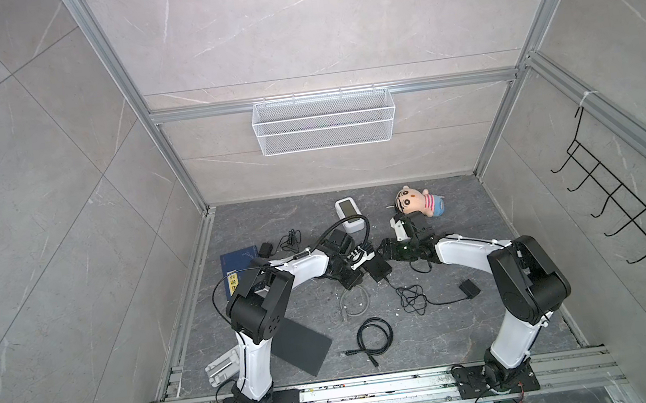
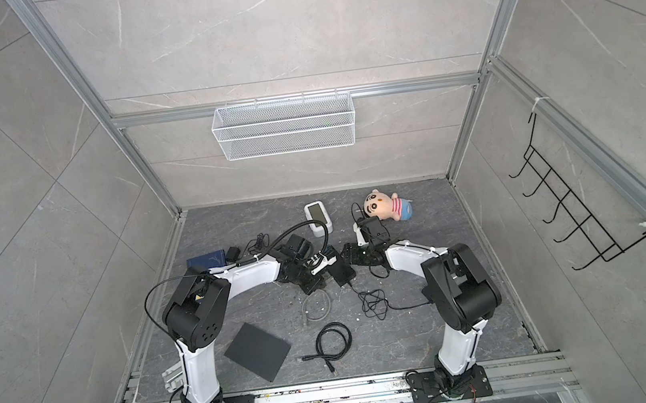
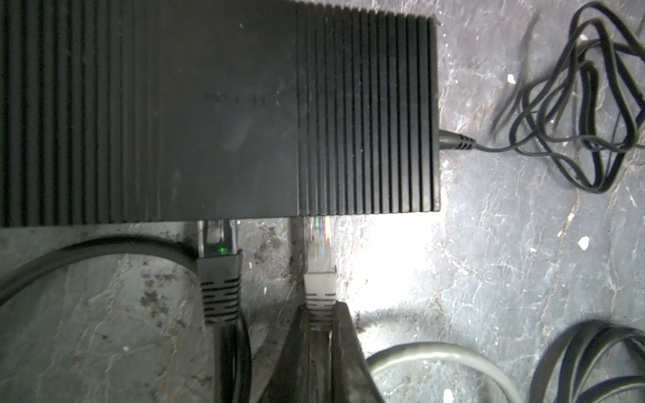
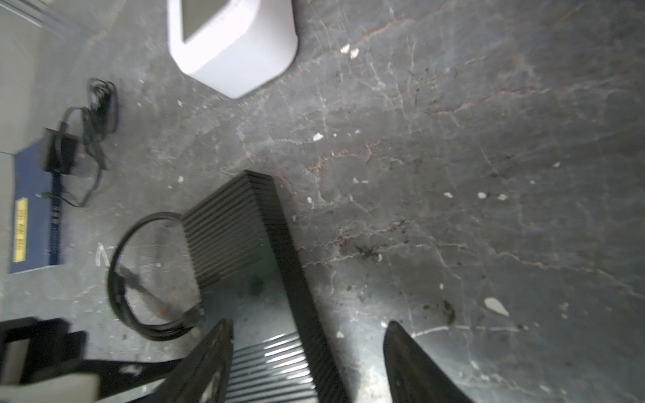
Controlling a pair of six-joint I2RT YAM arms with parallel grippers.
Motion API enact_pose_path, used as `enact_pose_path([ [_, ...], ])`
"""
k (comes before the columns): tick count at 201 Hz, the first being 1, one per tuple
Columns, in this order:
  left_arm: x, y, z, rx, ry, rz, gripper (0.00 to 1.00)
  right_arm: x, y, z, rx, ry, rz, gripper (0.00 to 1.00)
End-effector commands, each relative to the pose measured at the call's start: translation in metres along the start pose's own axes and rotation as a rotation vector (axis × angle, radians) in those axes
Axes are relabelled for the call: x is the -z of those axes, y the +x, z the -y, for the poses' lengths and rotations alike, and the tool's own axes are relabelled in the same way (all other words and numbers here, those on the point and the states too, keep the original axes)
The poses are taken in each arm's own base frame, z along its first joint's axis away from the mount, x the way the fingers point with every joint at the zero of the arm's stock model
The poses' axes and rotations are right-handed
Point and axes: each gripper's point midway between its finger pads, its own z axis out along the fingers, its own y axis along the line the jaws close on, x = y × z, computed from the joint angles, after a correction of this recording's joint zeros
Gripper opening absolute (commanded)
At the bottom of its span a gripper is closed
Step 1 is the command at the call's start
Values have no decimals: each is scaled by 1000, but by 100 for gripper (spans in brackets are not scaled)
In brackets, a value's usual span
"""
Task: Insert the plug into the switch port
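Note:
The switch [image 3: 223, 111] is a black ribbed box lying flat on the grey floor, seen in both top views [image 1: 378, 269] [image 2: 340, 269]. My left gripper [image 3: 319, 310] is shut on the grey boot of the plug [image 3: 319, 258]. The plug's clear tip reaches the switch's port side, and how deep it sits is hidden. Beside it a black cable plug [image 3: 220, 272] sits in another port with a green light on. My right gripper [image 4: 307, 324] is open, its fingers standing either side of the switch's [image 4: 244, 240] long edge.
A grey cable loop [image 1: 355, 303], a black coiled cable [image 1: 374, 340] and a power adapter [image 1: 469, 289] with a tangled cord [image 1: 410, 298] lie in front of the switch. A white device [image 1: 349, 214], a plush doll [image 1: 420, 203], a blue book [image 1: 236, 263] and a dark mat [image 1: 301, 345] lie around.

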Motion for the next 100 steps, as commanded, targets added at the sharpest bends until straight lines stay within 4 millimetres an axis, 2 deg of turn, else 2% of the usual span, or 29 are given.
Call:
enact_pose_path([
  [1,-14,25,2,41,18,-86,0,-11,14,4,36,36,-60,71],
  [49,-8,17,16,44,60,-18,0,-17,33,3,13,20,-86,70],
  [100,-3,10,19,51,56,31,1,-25,47,6,-10,31,-106,68],
])
